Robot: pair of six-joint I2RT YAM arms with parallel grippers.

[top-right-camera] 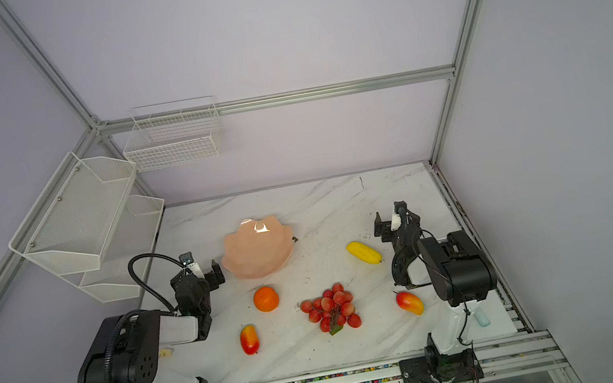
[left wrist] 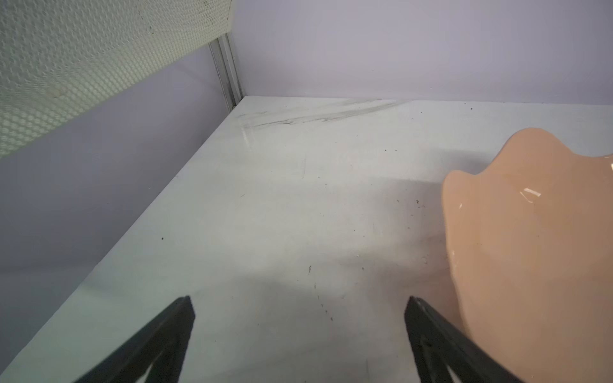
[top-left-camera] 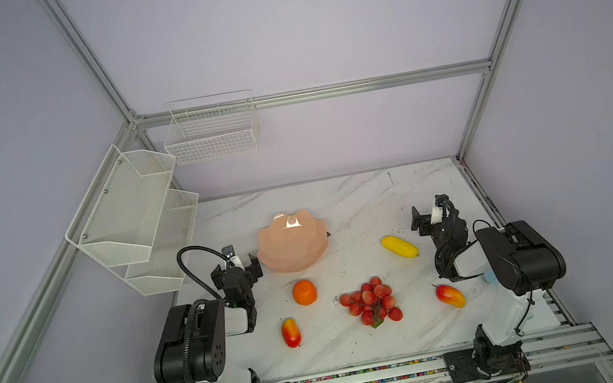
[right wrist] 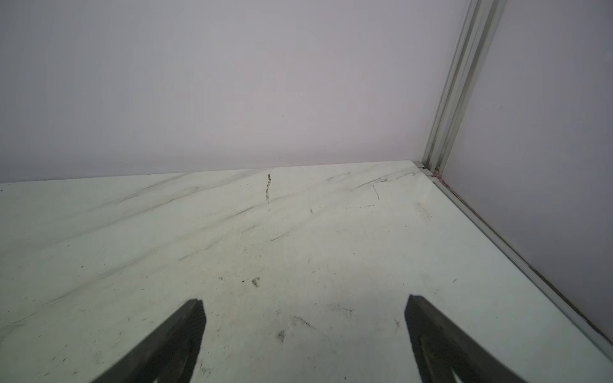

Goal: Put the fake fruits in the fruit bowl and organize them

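At the 11 o'clock sector of the tabletop (top-left-camera: 361, 200), taking the back wall as 12 o'clock in both top views, the fruit bowl (top-left-camera: 293, 245) stands with no fruit visible in it. All five fake fruits lie on the tabletop, apart from one another. The orange (top-left-camera: 305, 292) is at 6 o'clock of the bowl. The grapes (top-left-camera: 371, 300) are at 4 o'clock of the orange. The yellow fruit (top-left-camera: 399, 246) is at 3 o'clock of the bowl. One mango (top-left-camera: 291, 332) is at 7 o'clock of the orange, and the second mango (top-left-camera: 450, 296) is at 3 o'clock of the grapes. The left claw (top-left-camera: 236, 267) sits at 9 o'clock of the bowl, just beside its wall, pointing toward 12 o'clock. Its jaws are spread and hold nothing; the left wrist view shows only bare tabletop between them. The right claw (top-left-camera: 429, 210) sits at 1 o'clock of the yellow fruit, jaws likewise spread over bare tabletop. The step in hand is judged to be the first pick, not yet begun; no part of the task is complete. The next move calls for one claw to turn away from the back wall toward its nearest fruit: the orange for the left, the yellow fruit for the right. The oblong fruit is best gripped across its short axis. The glossy round orange may slip unless the jaws centre on it.
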